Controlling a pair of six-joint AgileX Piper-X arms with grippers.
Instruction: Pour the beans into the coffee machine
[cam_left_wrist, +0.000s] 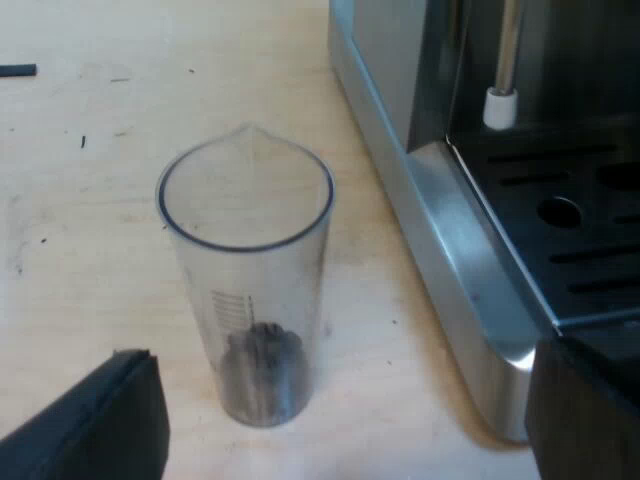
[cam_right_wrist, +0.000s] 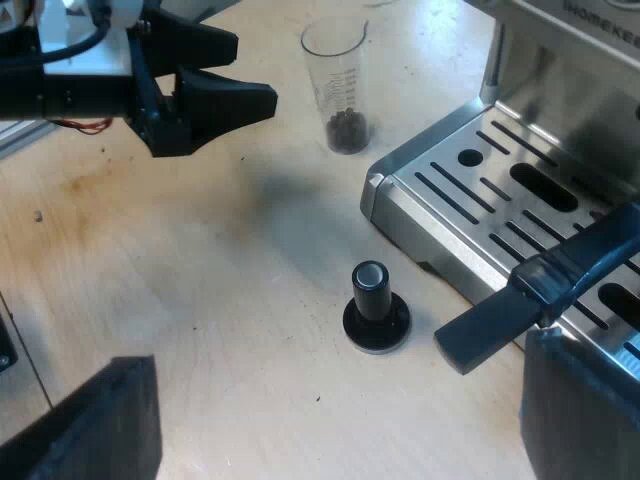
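A clear plastic measuring glass (cam_left_wrist: 245, 280) with a small pouring lip and printed scale marks stands upright on a pale wooden worktop (cam_left_wrist: 80, 250). A shallow heap of dark coffee beans (cam_left_wrist: 262, 375) covers only its bottom; the rest of the glass is empty.

The left claw (cam_left_wrist: 340, 355) is spread wide, its two black fingers (cam_left_wrist: 100, 420) well apart and holding nothing. From this claw's own camera the glass sits ahead of it, in line with the gap between the fingers, and neither finger touches it.

Just beside the glass rises the brushed-steel side of the espresso machine (cam_left_wrist: 450, 220), with its black slotted drip tray (cam_left_wrist: 560, 220) and a thin metal steam wand (cam_left_wrist: 500, 100) ending in a white tip.

From the right arm's camera, the left claw (cam_right_wrist: 255, 72) hovers above the worktop (cam_right_wrist: 200, 300) with its tips pointing towards the measuring glass (cam_right_wrist: 335, 70), near it but apart. The beans (cam_right_wrist: 347, 130) show as a dark patch at the base, close to the corner of the espresso machine (cam_right_wrist: 400, 180).

The right claw (cam_right_wrist: 335, 385) is also spread wide and grips nothing. Below it a tamper (cam_right_wrist: 375, 310) with a black knob stands upright on its round base, near the machine's front. A dark handle (cam_right_wrist: 520, 310) juts out over the drip tray (cam_right_wrist: 480, 170).
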